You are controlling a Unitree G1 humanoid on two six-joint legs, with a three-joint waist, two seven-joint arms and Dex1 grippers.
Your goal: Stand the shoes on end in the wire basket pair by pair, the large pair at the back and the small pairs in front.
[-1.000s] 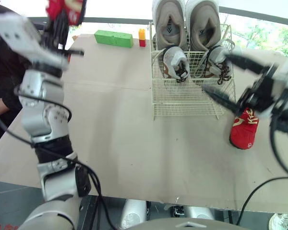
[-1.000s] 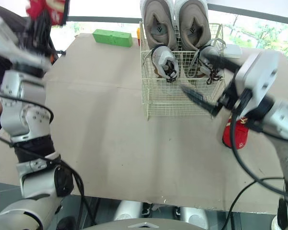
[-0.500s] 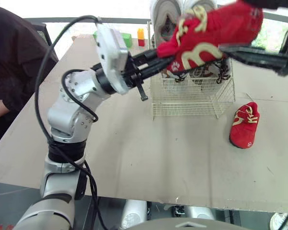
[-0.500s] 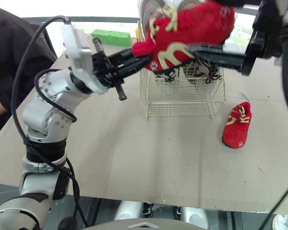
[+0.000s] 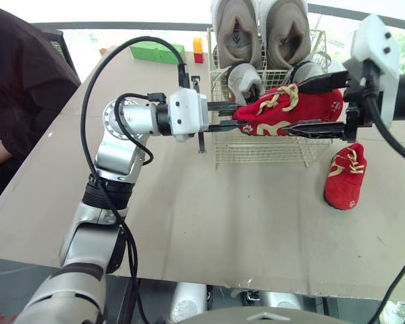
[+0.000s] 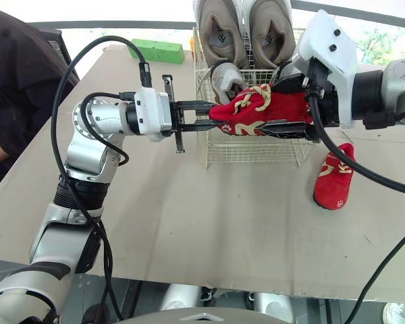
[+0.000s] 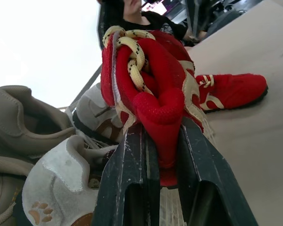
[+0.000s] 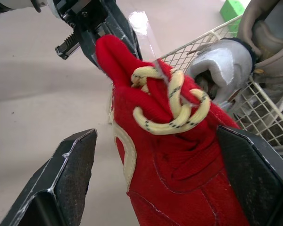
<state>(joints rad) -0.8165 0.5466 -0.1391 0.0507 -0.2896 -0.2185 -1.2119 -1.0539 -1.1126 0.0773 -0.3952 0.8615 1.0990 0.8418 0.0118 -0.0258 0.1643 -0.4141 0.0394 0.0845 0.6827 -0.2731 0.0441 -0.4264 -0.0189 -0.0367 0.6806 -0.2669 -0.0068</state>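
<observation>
A red shoe with yellow laces (image 5: 290,111) hangs level in the air just in front of the wire basket (image 5: 256,145). My left gripper (image 5: 236,116) is shut on its heel end (image 7: 158,117). My right gripper (image 5: 290,106) is open, one finger above the shoe and one below; a gap shows beside one finger (image 8: 61,183). The second red shoe (image 5: 344,179) lies on the table right of the basket. In the basket the large beige pair (image 5: 260,30) stands at the back, with a small grey pair (image 5: 243,77) in front of it.
A green block (image 5: 158,52) and a small red and yellow brick (image 5: 200,50) lie at the table's far edge, left of the basket. A person in dark clothes (image 5: 20,88) stands at the table's left side. Bare tabletop (image 5: 209,223) spreads in front of the basket.
My left gripper carried the red shoe from high at the far left across and down to the front of the basket. My right gripper sank a little and came around the shoe.
</observation>
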